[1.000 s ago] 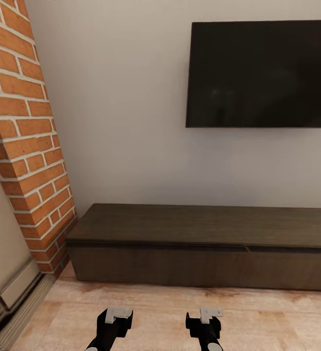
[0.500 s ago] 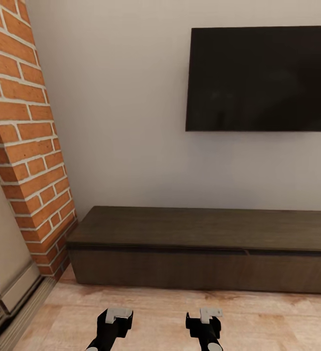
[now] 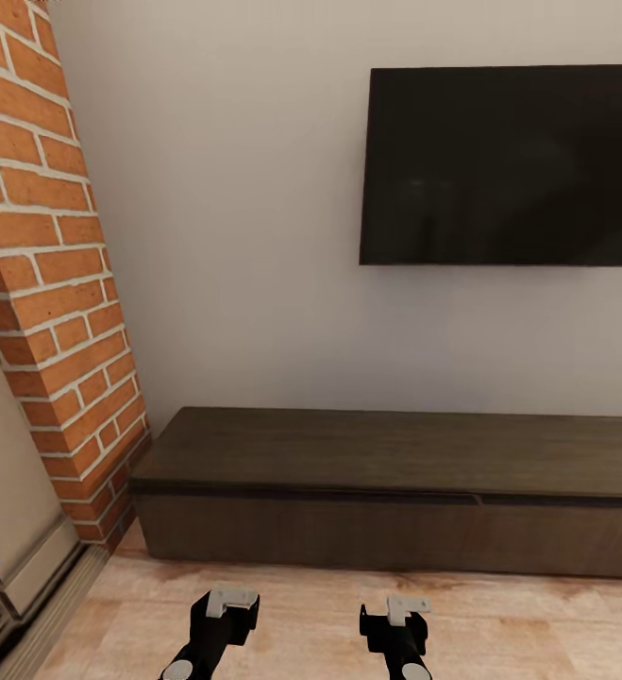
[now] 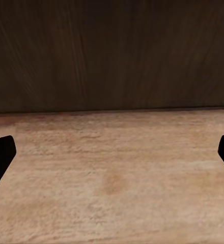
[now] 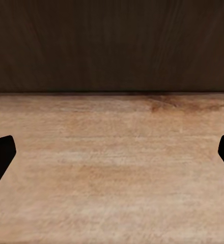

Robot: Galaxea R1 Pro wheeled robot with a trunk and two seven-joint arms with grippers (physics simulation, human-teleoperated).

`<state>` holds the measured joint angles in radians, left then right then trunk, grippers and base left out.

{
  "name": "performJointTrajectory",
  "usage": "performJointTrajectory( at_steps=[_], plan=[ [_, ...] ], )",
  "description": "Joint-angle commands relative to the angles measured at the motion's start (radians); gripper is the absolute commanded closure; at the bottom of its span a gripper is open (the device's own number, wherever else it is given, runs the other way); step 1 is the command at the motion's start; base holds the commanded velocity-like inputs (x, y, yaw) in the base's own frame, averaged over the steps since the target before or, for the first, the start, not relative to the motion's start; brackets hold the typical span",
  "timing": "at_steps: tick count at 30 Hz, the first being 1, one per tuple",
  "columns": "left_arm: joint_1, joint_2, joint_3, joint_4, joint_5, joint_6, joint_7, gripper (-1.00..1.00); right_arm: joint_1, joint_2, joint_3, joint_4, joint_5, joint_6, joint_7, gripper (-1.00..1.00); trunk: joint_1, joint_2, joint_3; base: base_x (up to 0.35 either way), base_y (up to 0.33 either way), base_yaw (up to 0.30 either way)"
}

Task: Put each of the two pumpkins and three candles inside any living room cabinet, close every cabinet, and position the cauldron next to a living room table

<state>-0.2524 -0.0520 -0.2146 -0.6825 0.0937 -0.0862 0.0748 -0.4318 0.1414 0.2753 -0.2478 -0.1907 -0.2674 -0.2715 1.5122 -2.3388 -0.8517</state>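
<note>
Cabinet (image 3: 395,491) stands ahead of our left end effector (image 3: 227,604) and right end effector (image 3: 400,609), its drawer fronts shut flush, with both end effectors held low over the floor (image 3: 301,614), spread wide and holding nothing. We judge the main risk to be driving the end effectors into the closed front, because it lies near and offers no visible handle. Our head view adds the TV (image 3: 504,165) and brick chimney (image 3: 46,283) beyond; our wrist views give only the cabinet front against the floor.
</note>
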Motion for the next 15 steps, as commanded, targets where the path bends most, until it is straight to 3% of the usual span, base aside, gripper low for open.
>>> performJointTrajectory(
  at_steps=[1, 15],
  plan=[
    [-0.001, 0.001, -0.006, -0.002, 0.010, 0.004, 0.008, -1.00, -0.001, 0.000, 0.007, 0.001, -0.010, -0.004, -0.005, -1.00, -0.004, 0.007, 0.002, 0.000, 0.000, 0.000],
    [0.002, 0.003, -0.004, -0.069, 0.014, 0.127, 0.011, -1.00, -0.001, 0.000, -0.002, -0.001, -0.019, -0.001, -0.018, -1.00, -0.058, 0.105, 0.046, 0.000, 0.000, 0.000]
  ],
)
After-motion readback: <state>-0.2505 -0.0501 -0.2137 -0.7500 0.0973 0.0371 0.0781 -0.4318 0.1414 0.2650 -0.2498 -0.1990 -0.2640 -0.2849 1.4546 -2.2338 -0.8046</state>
